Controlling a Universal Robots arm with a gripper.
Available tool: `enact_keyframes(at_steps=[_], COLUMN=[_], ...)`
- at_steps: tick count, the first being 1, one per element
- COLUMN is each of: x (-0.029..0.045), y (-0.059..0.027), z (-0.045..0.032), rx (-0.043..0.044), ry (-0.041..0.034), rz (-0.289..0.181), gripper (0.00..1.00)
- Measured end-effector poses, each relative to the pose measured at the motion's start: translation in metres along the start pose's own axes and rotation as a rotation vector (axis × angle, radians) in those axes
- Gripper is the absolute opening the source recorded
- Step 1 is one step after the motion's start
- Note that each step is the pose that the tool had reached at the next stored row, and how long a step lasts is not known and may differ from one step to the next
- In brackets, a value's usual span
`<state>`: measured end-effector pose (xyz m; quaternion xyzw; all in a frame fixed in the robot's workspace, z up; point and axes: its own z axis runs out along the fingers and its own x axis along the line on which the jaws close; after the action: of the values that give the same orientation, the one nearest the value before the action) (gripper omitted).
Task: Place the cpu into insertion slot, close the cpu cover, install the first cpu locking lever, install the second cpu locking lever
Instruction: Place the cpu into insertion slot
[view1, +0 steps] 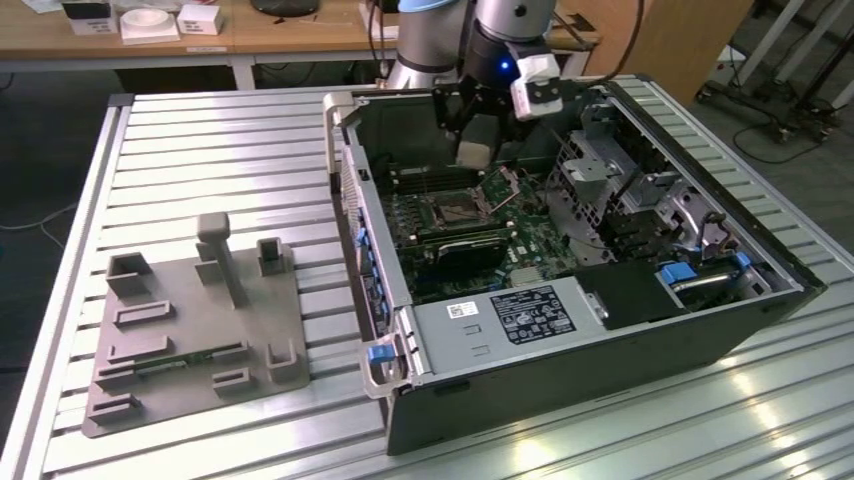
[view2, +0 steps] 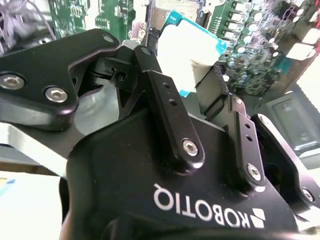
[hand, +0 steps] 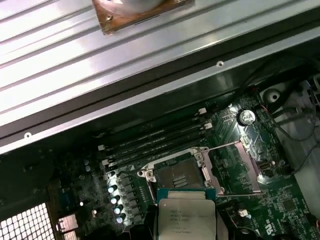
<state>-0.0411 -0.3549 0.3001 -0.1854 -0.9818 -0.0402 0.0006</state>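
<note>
Over the green board (hand: 285, 202) the gripper (view2: 182, 67) clamps the cpu (hand: 186, 220) near the insertion slot (hand: 179, 175) — silver top up.

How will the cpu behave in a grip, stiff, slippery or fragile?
Probably stiff: the cpu sits flat, held in the tool. Its smooth metal top looks slippery. Being thin and small, it is likely light.

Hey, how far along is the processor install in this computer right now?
Nothing is finished yet: the insertion slot sits empty. In hand: the gripper is shut on the cpu, held above the slot. Left: seating it, closing the cpu cover, which stands open beside the slot, and both lever steps.
</note>
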Motion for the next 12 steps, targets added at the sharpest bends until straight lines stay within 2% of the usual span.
enact_keyframes(at_steps=[7, 12], x=[0.0003, 0.0042], y=[-0.001, -0.0028], z=[0.0101, 0.0136], rx=[0.0002, 0.0001], ry=[-0.0082, -0.0105], rz=[0.095, 0.121], gripper=[0.54, 0.54])
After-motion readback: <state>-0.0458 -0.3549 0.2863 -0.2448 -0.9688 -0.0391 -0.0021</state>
